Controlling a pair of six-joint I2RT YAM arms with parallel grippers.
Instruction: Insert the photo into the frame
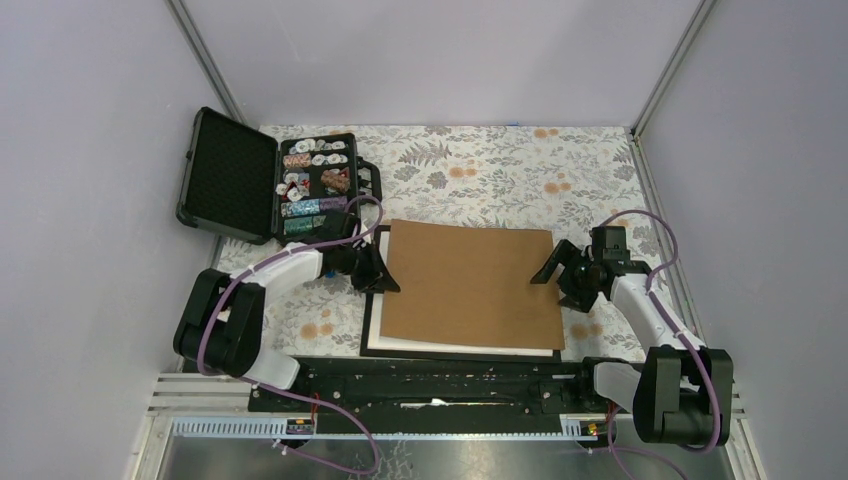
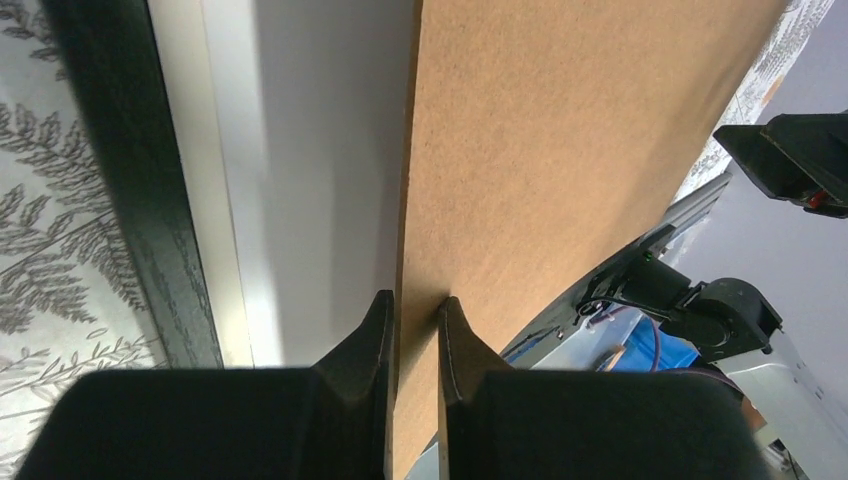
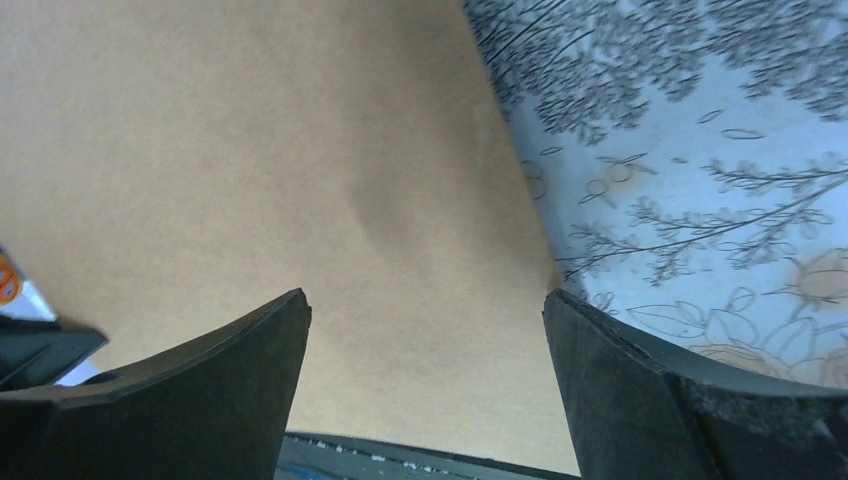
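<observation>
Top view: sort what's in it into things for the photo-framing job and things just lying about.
Job:
frame
board
left hand
right hand

Lying about:
case
chips inside it

1 frame (image 1: pixel 368 325), 1 board (image 1: pixel 470 285), 1 case (image 1: pixel 228 175)

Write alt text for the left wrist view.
The left hand has one black finger on each side of the edge of a brown board that fills the middle of the view. Left of the board lie a pale sheet, the frame with its black moulding, and a leaf-patterned tablecloth.
</observation>
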